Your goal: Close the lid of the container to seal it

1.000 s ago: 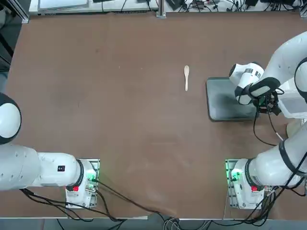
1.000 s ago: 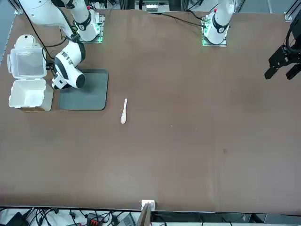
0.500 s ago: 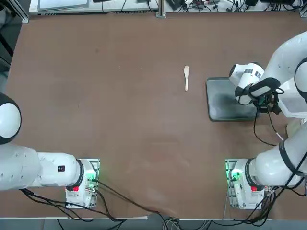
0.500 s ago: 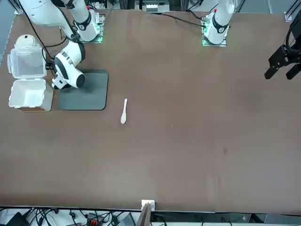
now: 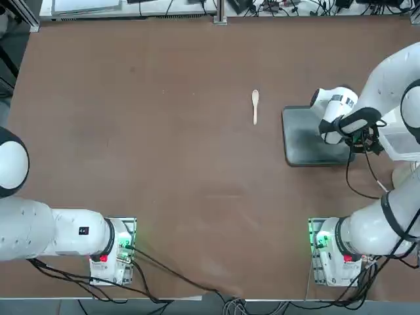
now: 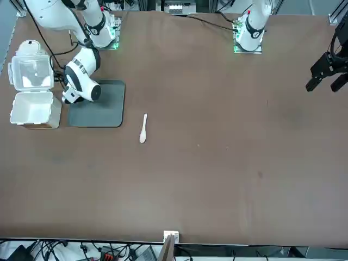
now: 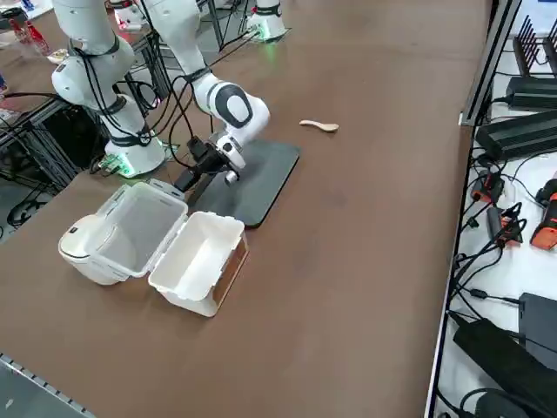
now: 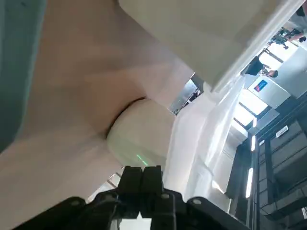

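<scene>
The container (image 7: 198, 259), a small white translucent box with rounded corners, stands open on the brown surface (image 7: 374, 226), its mouth facing up, just beside the dark grey tray (image 7: 252, 183). Its lid (image 7: 144, 228), a translucent square flap joined to the box along one edge, is swung fully back from the opening, away from the side of the box that faces the front camera. In the right side view the lid lies over a round whitish object (image 7: 87, 248), which sticks out past it. The right gripper (image 8: 142, 170) is near the lid and the container, low over the edge of the tray, its two black fingers closed against each other with nothing between them. The right arm (image 7: 196, 52) reaches in from the robot's side of the surface and bends down over the tray. A white spoon (image 5: 255, 107) lies by itself on the surface, well apart from the container, on the other side of the tray from it.
</scene>
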